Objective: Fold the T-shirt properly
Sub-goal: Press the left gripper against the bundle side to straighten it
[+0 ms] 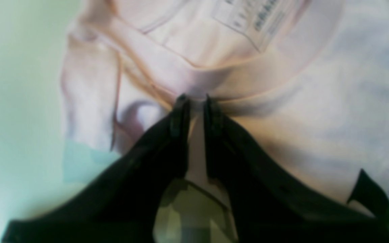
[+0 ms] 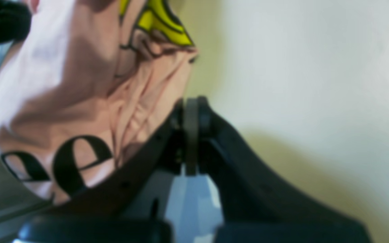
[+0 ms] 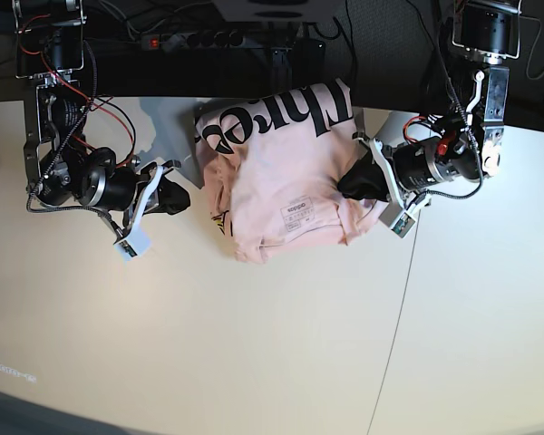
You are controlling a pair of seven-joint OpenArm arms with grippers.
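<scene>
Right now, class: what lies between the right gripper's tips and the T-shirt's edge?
Nothing. In the right wrist view the right gripper, jaws closed, sits right beside the bunched edge of the T-shirt; it pinches no cloth.

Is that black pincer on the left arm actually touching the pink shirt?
Touching. In the left wrist view the left pincer presses its tips into the pale pink cotton T-shirt below the collar.

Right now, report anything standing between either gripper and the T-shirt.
Nothing visible does. The left gripper is pressed into the T-shirt below the neckline, jaws nearly together. The right gripper is shut beside the bunched edge, not touching it.
</scene>
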